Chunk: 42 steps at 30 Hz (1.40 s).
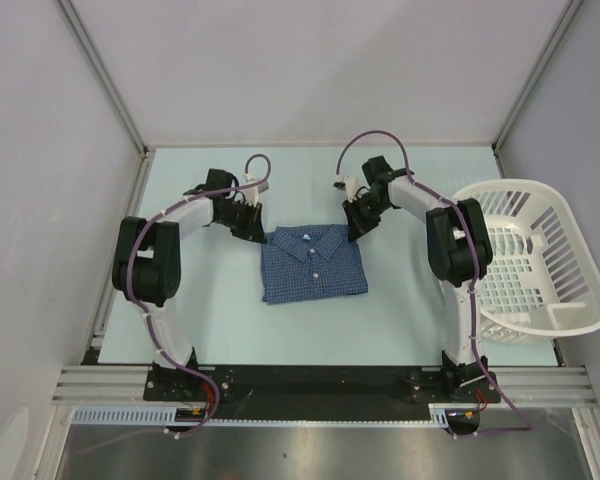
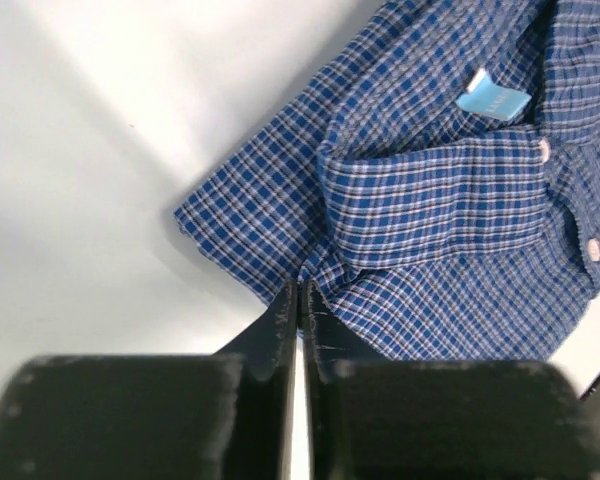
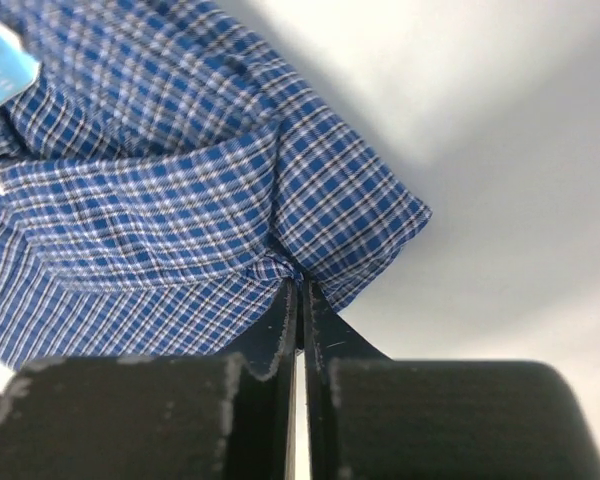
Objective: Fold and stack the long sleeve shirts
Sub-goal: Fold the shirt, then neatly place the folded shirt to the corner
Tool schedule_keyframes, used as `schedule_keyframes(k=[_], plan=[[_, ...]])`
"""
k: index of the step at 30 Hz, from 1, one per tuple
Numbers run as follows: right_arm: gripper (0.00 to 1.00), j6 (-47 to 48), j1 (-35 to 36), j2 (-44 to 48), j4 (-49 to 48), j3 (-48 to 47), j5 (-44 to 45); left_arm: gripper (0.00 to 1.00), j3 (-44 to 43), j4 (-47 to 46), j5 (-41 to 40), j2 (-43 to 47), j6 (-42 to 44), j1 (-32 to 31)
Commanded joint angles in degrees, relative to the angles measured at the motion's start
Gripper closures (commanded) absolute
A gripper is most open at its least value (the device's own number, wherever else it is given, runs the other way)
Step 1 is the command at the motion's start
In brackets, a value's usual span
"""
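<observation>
One long sleeve shirt (image 1: 313,262), blue check with a collar and white buttons, lies folded in a rectangle mid-table, collar toward the far side. My left gripper (image 1: 254,234) is at its far left corner and my right gripper (image 1: 357,228) at its far right corner. In the left wrist view the gripper (image 2: 300,290) is shut, its tips pinching a pucker of the shirt (image 2: 430,200) by the shoulder. The right wrist view shows that gripper (image 3: 300,285) shut on bunched cloth of the shirt (image 3: 150,200). A light blue neck label (image 2: 492,100) shows inside the collar.
A white slatted laundry basket (image 1: 511,186) stands at the table's right edge, overhanging it, just beyond the right arm. Grey walls and frame posts close in the back and sides. The pale table (image 1: 210,310) surrounds the shirt.
</observation>
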<state>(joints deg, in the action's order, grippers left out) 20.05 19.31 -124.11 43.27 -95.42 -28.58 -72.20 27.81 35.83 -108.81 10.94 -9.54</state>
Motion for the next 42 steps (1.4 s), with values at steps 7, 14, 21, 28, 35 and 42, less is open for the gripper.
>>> schedule_keyframes(k=[7,14,21,28,35,42], plan=[[0.45,-1.2,-0.5,7.6,-2.2,-3.7,1.6,0.39,5.7,-8.5,0.6,11.7,-8.9,4.8],[0.32,5.2,5.5,22.3,-5.2,5.7,-1.9,0.01,13.5,-10.1,-7.3,33.5,-12.7,6.5],[0.39,9.1,22.0,26.4,-14.2,18.2,2.7,0.01,20.8,-4.6,2.6,34.1,-27.0,14.0],[0.51,8.5,34.0,21.7,-24.0,20.4,5.7,0.00,33.6,-10.6,4.9,37.9,-34.0,16.5],[0.51,10.1,40.9,15.9,-31.7,21.5,9.6,0.03,37.8,-14.1,3.0,35.9,-37.6,16.4],[0.53,11.8,41.1,10.6,-35.1,22.7,12.7,0.04,36.5,-14.0,2.4,31.1,-38.3,16.5]])
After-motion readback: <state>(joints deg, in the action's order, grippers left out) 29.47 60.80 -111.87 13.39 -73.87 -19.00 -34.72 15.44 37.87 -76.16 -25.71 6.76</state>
